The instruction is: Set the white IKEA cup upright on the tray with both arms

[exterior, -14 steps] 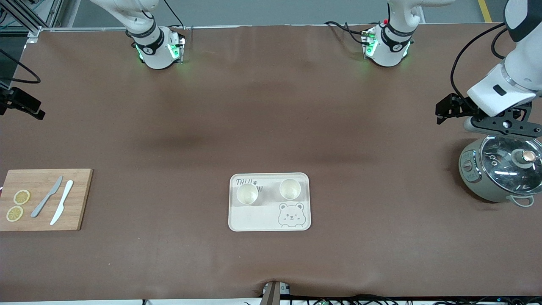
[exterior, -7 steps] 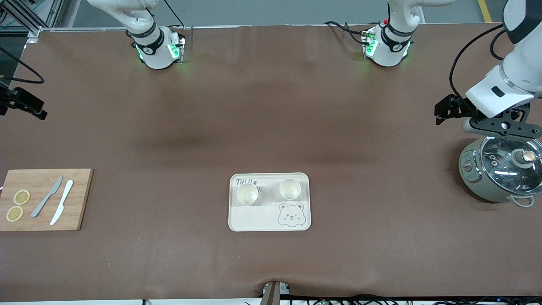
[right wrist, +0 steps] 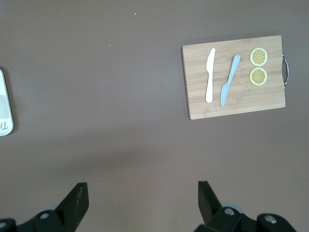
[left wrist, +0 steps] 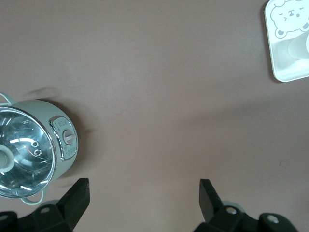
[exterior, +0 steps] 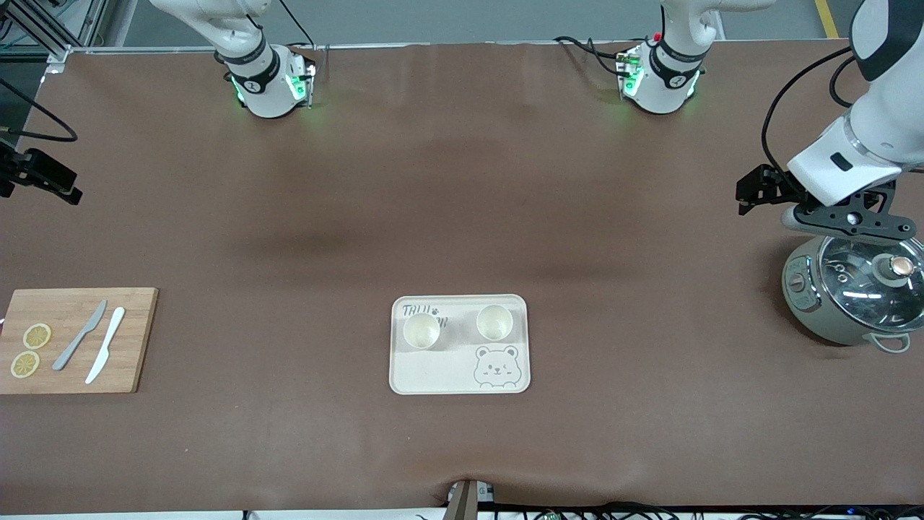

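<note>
The cream tray with the grey bear drawing lies mid-table, near the front camera. Two white cups stand upright on it, open side up: one over the lettering, the other beside it toward the left arm's end. My left gripper hangs open and empty over the brown table beside the pot; its wrist view shows the jaws wide apart and a tray corner. My right gripper hangs open and empty over the right arm's end of the table, jaws wide apart.
A grey-green pot with a glass lid stands at the left arm's end. A wooden cutting board with two knives and two lemon slices lies at the right arm's end, also in the right wrist view.
The left gripper has barely shifted. The right gripper has barely shifted. The cups and tray have not moved.
</note>
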Motion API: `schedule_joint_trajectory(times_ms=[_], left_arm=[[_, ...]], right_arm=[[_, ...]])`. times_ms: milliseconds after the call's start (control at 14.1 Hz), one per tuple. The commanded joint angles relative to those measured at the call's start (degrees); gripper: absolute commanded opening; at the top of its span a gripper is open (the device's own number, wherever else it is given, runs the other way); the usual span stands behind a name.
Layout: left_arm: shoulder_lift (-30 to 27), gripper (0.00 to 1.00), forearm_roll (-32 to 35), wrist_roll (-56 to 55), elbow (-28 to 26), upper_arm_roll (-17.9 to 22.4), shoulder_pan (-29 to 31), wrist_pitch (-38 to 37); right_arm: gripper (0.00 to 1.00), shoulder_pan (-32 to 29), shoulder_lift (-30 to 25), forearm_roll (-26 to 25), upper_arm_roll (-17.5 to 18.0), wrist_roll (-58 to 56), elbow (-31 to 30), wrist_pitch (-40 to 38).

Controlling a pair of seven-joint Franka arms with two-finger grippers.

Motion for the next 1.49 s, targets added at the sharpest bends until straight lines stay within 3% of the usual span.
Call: schedule_joint_trajectory(times_ms=[0,711,1422], left_arm=[[0.0,1.0,-0.1,-1.1,0.1,-0.2,0.0,0.2],[0.0,1.0,-0.1,-2.0,0.2,-0.3,0.0,0.3],[0.0,1.0,-0.1,-2.0,0.3,-0.3,-0.2,0.3]], right_arm=[[1.0,-0.7,0.5,0.3,0.8,0.0,0.7,-0.1],[1.0,-0.6,0.6,0.5,0.8,0.0,0.7,1.6],[1.0,-0.7,1.4,2.3,0.8,2.5,5.0,3.0]])
